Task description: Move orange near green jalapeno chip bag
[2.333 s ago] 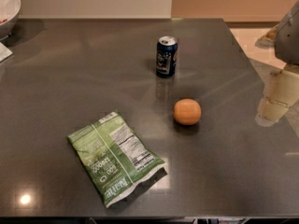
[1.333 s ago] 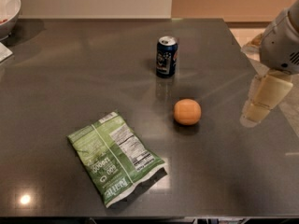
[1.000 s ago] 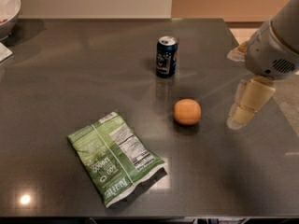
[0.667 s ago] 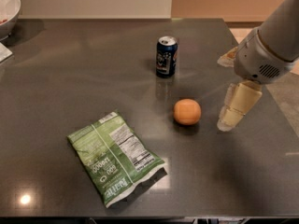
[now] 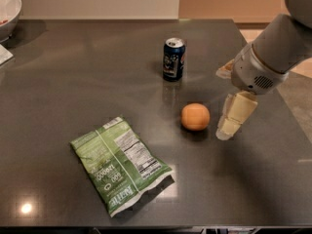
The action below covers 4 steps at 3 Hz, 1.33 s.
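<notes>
The orange (image 5: 195,116) lies on the dark table (image 5: 73,82), right of centre. The green jalapeno chip bag (image 5: 121,164) lies flat to its lower left, about a bag's width away. My gripper (image 5: 223,104) comes in from the right and hangs just right of the orange, close to it and not touching. One cream finger (image 5: 235,115) points down beside the fruit. The other finger (image 5: 225,70) shows farther back, so the jaws stand apart and hold nothing.
A dark blue soda can (image 5: 173,59) stands upright behind the orange. A white bowl (image 5: 9,9) sits at the far left corner, with a white object's edge (image 5: 4,53) below it. The table's right edge runs under my arm (image 5: 273,52).
My arm and gripper have moved left and down from the table's right edge to just beside the orange. The orange, bag and can have not moved.
</notes>
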Tool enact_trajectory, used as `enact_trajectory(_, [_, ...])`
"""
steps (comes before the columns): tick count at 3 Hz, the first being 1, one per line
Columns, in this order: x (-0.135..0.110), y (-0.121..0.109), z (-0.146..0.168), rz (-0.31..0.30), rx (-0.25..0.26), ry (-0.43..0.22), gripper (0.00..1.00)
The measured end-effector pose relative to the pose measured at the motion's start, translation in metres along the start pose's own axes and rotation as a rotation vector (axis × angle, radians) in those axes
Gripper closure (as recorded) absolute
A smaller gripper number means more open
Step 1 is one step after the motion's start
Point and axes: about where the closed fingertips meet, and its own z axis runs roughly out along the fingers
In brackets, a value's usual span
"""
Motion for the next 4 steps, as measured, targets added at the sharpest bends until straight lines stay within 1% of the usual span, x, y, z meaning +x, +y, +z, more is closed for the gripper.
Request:
enact_trajectory(1, [-0.007,0.001,0.017,-0.008,-0.028,-0.024,0.0])
enact_trajectory(2, [-0.015,0.0,0.032,-0.024,-0.041,-0.047,0.0])
enact_trajectory(4, [-0.023,0.003,0.055,-0.037,-0.068,-0.06,0.0])
